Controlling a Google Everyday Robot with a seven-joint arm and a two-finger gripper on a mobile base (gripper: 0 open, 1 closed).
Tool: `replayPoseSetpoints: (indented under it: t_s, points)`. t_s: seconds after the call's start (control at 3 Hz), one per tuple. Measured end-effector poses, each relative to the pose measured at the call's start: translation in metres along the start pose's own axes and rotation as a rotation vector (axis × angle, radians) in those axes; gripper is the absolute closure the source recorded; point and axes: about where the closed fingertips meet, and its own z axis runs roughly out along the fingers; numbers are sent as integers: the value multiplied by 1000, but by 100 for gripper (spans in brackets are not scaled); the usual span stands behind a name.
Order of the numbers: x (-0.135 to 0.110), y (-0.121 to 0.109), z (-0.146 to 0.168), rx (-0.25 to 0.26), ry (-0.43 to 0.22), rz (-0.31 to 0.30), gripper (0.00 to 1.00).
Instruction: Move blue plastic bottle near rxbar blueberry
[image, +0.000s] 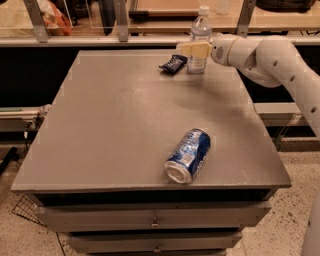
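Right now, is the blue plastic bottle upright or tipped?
Upright: blue plastic bottle stands on its base, far edge of the table, white cap on top, gripper at its label.

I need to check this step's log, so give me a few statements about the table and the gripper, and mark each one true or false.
1. The blue plastic bottle stands upright at the far side of the table. True.
2. The blue soda can stands upright next to the bottle. False: it lies on its side near the table's front edge, well away from the bottle.
3. The gripper is at the bottle, level with its label. True.
4. In the camera view, the rxbar blueberry lies to the right of the bottle. False: it lies just to the bottle's left.
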Motion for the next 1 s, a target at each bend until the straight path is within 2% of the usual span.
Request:
replayPoseSetpoints:
  t_s: [0.33,0.67,1.0]
  points:
    - [-13,-3,-37,0,-6,-15,0]
    - [-41,-11,-94,28,-33,-56,0]
    - [-44,-22,-114,53,-36,-60,0]
